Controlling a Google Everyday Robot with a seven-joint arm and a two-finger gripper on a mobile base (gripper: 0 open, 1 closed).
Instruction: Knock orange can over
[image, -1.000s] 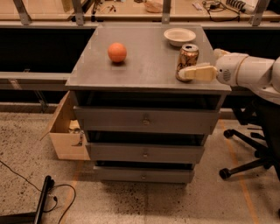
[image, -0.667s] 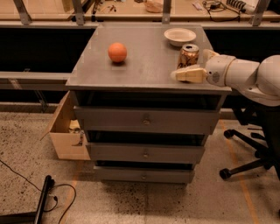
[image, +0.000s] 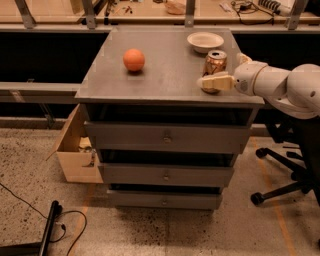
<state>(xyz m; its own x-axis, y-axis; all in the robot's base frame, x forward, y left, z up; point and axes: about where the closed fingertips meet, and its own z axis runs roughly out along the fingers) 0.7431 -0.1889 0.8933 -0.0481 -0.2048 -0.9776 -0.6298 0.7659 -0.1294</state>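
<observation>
A grey cabinet (image: 170, 75) with three drawers is seen in the middle of the view. A white arm (image: 295, 87) is reaching in from 3 o'clock, over the right edge of the cabinet top. A dark chair (image: 285, 187) is standing on the floor at 4 o'clock from the cabinet, and an open box (image: 75, 160) is placed against its left side at 8 o'clock.

On the top, a white bowl (image: 205, 41) is located at 1 o'clock and an orange ball (image: 134, 60) at 9 o'clock, well apart. The can (image: 215, 62) is standing upright at 3 o'clock, just in front of the bowl. The gripper (image: 216, 82) is held at 6 o'clock of the can, across its lower part and not yet touching it. The gripper is open.
</observation>
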